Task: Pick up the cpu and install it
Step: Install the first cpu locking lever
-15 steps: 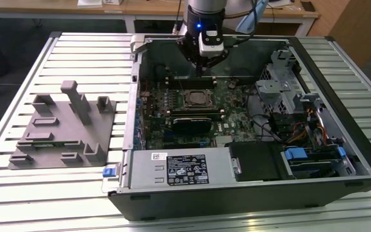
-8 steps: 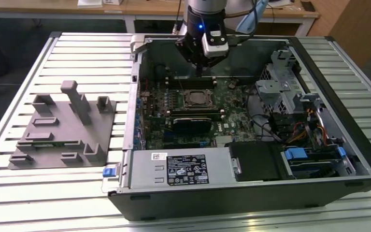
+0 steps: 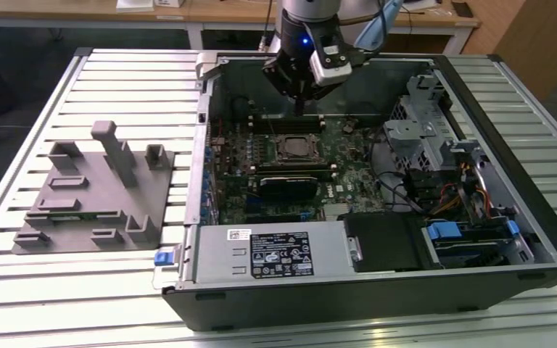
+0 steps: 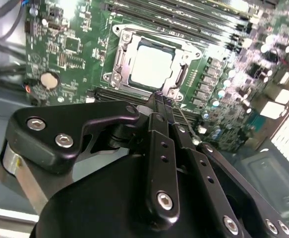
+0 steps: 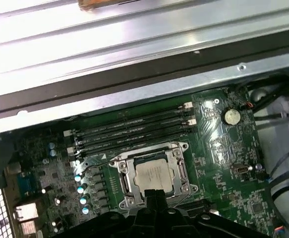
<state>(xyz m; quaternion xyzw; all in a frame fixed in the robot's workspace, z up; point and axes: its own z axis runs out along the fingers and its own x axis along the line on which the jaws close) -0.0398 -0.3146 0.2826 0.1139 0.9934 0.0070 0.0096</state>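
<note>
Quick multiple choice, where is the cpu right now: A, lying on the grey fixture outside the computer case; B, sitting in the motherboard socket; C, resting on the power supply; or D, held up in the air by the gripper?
B: in both wrist views the cpu lies flat inside the metal frame of the motherboard socket, with the gripper close above the socket's edge and nothing between its fingertips.
</note>
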